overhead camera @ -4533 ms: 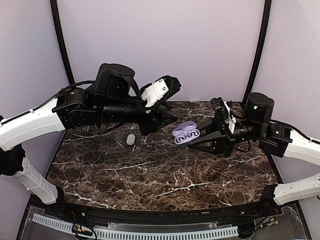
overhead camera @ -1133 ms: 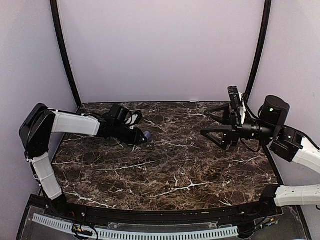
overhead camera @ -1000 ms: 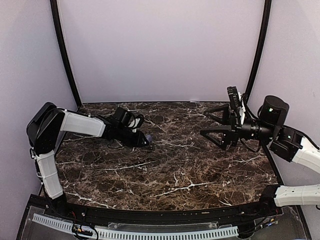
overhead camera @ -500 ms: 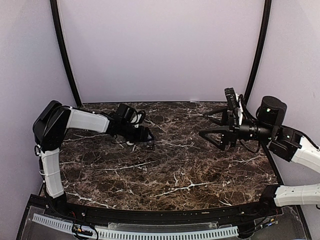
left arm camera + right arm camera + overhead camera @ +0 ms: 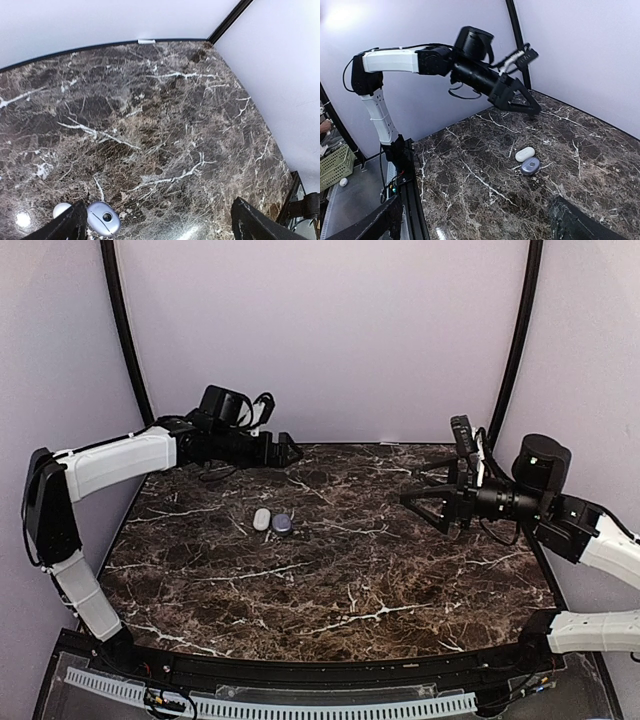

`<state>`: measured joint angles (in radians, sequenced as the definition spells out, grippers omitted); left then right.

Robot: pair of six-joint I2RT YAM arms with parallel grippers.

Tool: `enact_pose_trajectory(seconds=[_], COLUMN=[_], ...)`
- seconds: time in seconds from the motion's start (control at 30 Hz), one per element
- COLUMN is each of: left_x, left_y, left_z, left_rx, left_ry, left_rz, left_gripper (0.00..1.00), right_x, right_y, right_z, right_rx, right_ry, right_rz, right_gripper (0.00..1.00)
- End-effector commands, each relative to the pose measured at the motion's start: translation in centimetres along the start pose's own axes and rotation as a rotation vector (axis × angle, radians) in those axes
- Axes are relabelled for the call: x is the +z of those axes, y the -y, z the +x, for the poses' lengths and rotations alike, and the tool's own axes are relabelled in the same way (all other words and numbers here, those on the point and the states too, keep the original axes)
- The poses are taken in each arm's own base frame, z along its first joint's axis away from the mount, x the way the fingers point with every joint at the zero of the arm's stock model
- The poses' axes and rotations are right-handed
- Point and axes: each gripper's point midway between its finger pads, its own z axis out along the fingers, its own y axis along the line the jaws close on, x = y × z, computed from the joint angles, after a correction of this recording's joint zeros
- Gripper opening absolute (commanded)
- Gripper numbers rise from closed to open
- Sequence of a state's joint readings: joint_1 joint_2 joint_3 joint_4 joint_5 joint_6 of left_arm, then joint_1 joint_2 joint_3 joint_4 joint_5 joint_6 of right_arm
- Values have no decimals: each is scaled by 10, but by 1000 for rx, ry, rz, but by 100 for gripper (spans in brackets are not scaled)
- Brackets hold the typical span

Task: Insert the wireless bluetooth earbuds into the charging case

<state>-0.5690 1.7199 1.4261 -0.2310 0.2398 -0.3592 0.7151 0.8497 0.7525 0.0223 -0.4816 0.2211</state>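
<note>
We see the left gripper (image 5: 292,450) high over the marble table (image 5: 350,590), left of centre and well away from the rear wall (image 5: 320,340). Its fingers are spread wide with nothing between them. The right gripper (image 5: 418,496) hangs over the right side, its fingers likewise wide apart and holding nothing. Between the two, and across the whole near half, runs a broad stretch of open marble.

The charging case (image 5: 282,524) lies shut on the marble left of centre, well in from every edge. A white pebble (image 5: 262,519) lies just beside it on its left; we cannot tell whether they touch.

The left wrist view looks down on the case and shows a small dark round spot on its shell, too small to make out from overhead. Only the right wrist view shows a green basket (image 5: 332,165) beyond the table's edge.
</note>
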Motion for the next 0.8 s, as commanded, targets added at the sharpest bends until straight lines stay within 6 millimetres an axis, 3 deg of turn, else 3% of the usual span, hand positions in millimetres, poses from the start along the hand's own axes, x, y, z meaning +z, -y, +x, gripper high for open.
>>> enact_pose_trajectory(seconds=[0.0,0.03,0.07,0.1,0.17,0.2,0.3,0.43,0.57,0.63,0.77], left_x=[-48,-65,-70,-89,-103,-109,-123,-125,-122,-120,-124], left_y=[-12,-17,-30,-30,-52,-56,-70,-86,-96,-96,-92], left_z=[-16,-25,-20,-29,-10,-9,20,55,74,77,63], left_rx=[-19,-43,-66,-77,-118,-128,-176,-225,-255,-259,-241], left_ry=[43,84,88,148,176,203,226,215,216,224,266], left_rz=[-63,-71,-99,-109,-171,-184,-223,-259,-279,-269,-256], left_gripper=[99,99,99,99,99,99,99,99,99,99,99], right_x=[-10,-13,-16,-20,-26,-29,-36,-44,-46,-47,-50], right_y=[13,18,24,31,46,54,80,101,107,108,108], right_z=[-12,-8,-5,-2,11,18,40,62,73,73,68], right_rx=[56,75,98,118,172,197,279,349,372,367,346], right_ry=[70,77,83,91,95,96,96,114,113,111,115], right_rz=[43,60,78,98,143,168,240,299,323,327,343], right_gripper=[99,99,99,99,99,99,99,99,99,99,99])
